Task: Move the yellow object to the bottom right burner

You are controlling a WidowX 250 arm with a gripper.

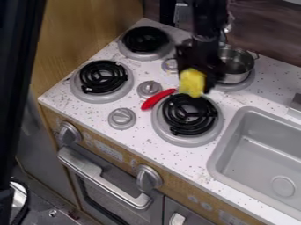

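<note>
Camera view: comes down from the top edge, right of centre, and holds the yellow object (pixel 192 83) in the closed black gripper (pixel 203 81), at the upper rim of the bottom right burner (pixel 189 115). Crowds close to the metal pot (pixel 236 65) on the upper right burner (pixel 242 84), just beside the arm. At left of the bottom right burner, meets the red object (pixel 157 99) by the rim; farther left, a knob (pixel 122 118), with speckled counter (pixel 141 139) between. To the right, leaves a narrow strip of countertop before the rim of the grey sink (pixel 214 163). Below, has a broader strip down to the slanting front edge.

Toward the upper left, shows the black coils of the top left burner (pixel 145 40) and bottom left burner (pixel 102 77), well apart from the yellow object. At left, rises into a wooden panel (pixel 100 26); at upper right, into a dark wall (pixel 267 37). At lower left, drops past the oven handle (pixel 100 178) to a grey floor (pixel 44 204).
</note>
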